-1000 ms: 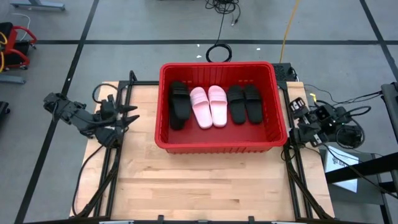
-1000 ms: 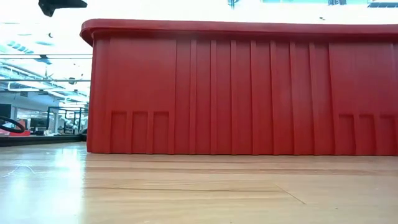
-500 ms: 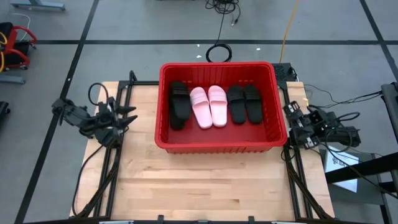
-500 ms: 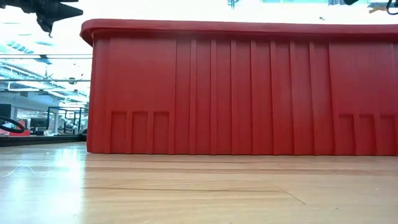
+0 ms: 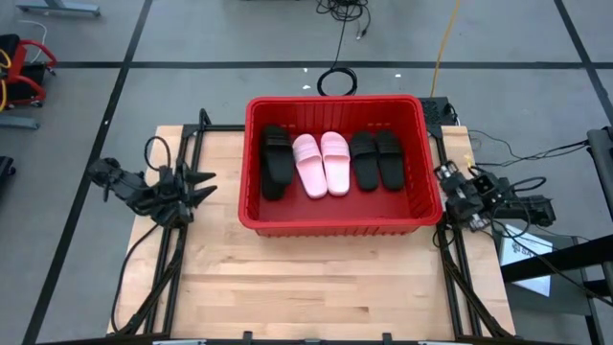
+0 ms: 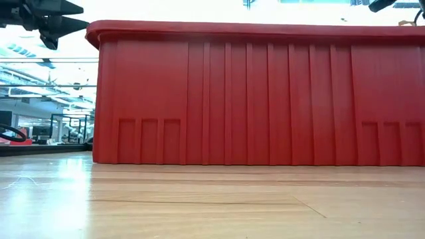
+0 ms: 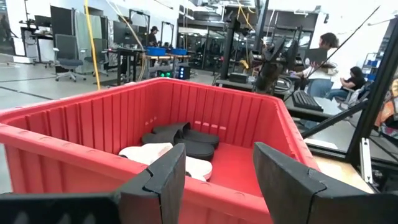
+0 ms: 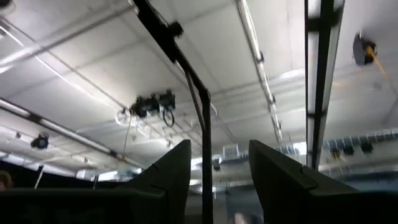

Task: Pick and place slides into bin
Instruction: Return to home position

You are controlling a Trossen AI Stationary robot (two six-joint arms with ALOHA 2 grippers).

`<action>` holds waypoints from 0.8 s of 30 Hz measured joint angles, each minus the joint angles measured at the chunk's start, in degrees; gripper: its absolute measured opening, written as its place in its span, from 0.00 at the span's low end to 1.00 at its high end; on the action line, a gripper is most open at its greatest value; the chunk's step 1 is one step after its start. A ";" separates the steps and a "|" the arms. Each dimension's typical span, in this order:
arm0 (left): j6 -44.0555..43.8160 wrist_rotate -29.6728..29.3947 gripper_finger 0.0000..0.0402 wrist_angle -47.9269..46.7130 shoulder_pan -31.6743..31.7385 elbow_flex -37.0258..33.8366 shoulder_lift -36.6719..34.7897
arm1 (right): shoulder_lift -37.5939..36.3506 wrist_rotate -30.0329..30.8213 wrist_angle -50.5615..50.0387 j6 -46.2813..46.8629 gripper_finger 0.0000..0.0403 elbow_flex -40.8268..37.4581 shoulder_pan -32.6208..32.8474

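Surface point(image 5: 306, 278) with bin point(image 5: 335, 228) at its 12 o'clock. Slides point(image 5: 323, 163), black and pink, lie in a row inside. Left gripper point(image 5: 203, 182) at bin's 9 o'clock, fingers apart. Right gripper point(image 5: 443, 187) at 3 o'clock, fingers apart.

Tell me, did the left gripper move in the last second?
Yes. In the low view the left gripper has come down, and is now about level with the rim of the bin.

bin point(image 6: 265, 99): red ribbed side wall fills most of frame, rim along top, stands on wooden table point(image 6: 166, 206) | left gripper point(image 6: 84, 17): dark, top left corner, level with the rim, just outside the bin's corner, fingers spread | dark arm part point(image 6: 382, 4): top right edge, above rim | far left: workshop racks point(image 6: 66, 126) beyond table
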 joint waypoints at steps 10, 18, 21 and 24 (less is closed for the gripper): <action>1.45 2.51 0.46 5.98 0.00 -6.06 0.00 | 0.15 -4.37 -0.27 1.40 0.37 -0.30 0.00; 6.80 7.76 0.46 19.32 0.08 -11.64 0.00 | 0.14 -4.28 -0.52 0.89 0.37 -0.35 0.00; 8.02 8.01 0.46 21.17 0.81 -12.99 0.00 | 0.14 -3.72 -0.90 0.50 0.37 -0.37 0.00; 6.21 7.55 0.46 21.20 2.81 -13.15 0.00 | 0.14 -1.39 -2.32 0.57 0.37 -0.37 0.00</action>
